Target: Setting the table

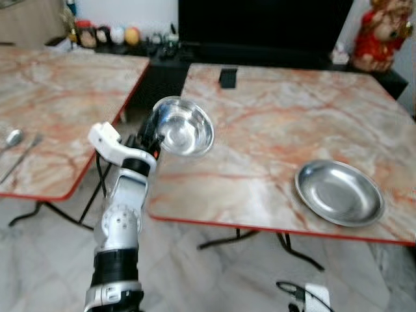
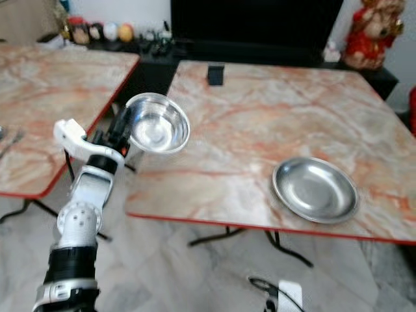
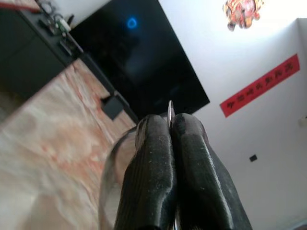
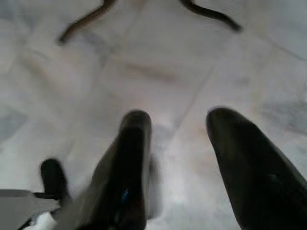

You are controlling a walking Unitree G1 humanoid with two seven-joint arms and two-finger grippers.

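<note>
- The left gripper pinches the rim of a tilted steel bowl above the bench's left edge; it could slip.
- The right gripper hangs released over the floor.

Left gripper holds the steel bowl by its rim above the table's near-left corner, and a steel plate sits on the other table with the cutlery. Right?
Not quite. The left gripper does hold the bowl there, but the left eye view shows the plate on that same table, near its front edge.
</note>
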